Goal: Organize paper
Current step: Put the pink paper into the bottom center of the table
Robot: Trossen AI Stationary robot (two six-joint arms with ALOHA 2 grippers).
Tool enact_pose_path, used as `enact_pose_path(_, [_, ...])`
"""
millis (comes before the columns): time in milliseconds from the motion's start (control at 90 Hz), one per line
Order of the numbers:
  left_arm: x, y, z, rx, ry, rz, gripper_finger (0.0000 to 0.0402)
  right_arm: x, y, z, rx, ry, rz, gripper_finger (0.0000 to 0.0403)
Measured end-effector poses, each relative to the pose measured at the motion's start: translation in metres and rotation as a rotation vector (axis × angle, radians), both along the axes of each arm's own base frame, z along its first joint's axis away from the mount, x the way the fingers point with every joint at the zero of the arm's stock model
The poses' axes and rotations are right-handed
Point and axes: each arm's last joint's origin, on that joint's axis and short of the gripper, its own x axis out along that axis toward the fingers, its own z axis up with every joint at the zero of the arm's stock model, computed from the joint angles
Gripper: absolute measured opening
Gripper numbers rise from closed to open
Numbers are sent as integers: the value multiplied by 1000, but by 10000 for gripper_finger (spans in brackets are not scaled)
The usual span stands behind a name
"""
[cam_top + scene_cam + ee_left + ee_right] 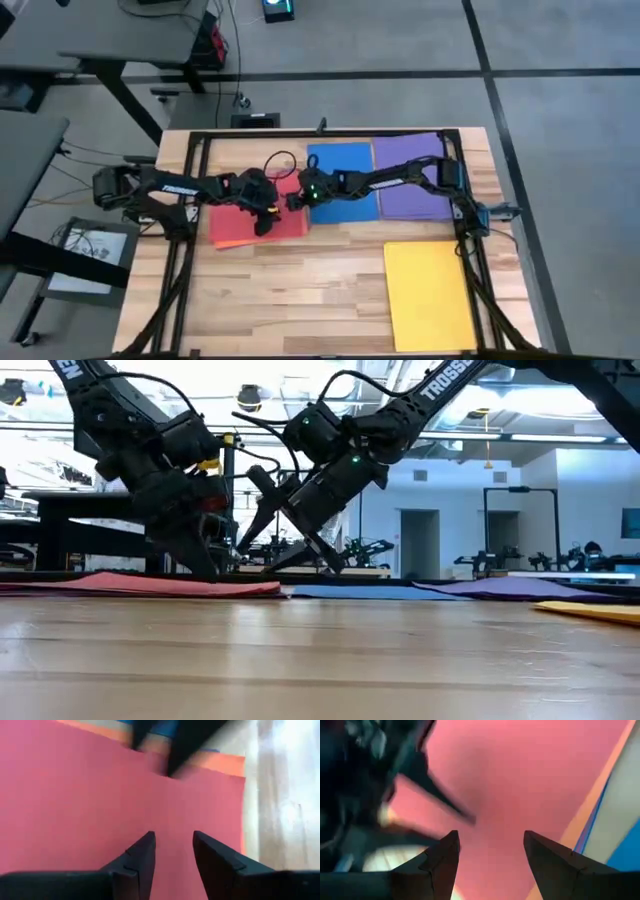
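Where the two arms meet near the table's far middle, the pink-red sheet (240, 222) lies flat, stacked slightly askew on a salmon-orange sheet (232, 243) whose edge peeks out along its near and left sides. Just beside it to the right lie the blue sheet (345, 170) and then the purple sheet (410, 175), edge to edge in a row, while the yellow sheet (428, 295) sits apart at the near right corner of the wooden table (300, 290). Over the pink-red sheet hangs the left gripper (173, 851), jaws a little apart and holding nothing. Facing it over the same sheet's right part, the right gripper (491, 851) has its jaws spread wider, also empty. Both arms cover much of the pink-red sheet from above, and whether any fingertip touches the paper cannot be made out.
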Motion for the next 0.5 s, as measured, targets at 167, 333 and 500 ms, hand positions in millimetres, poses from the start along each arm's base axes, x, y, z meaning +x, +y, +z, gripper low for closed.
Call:
enact_pose_path(167, [5,15,27,192,100,49,115,2,-8,8,-39,10,32,211])
enact_pose_path(333, [-4,44,43,335,264,135,116,1,-8,7,-34,22,35,211])
enact_pose_path(500, [-25,84,31,207,358,267,130,0,-6,7,-13,28,60,211])
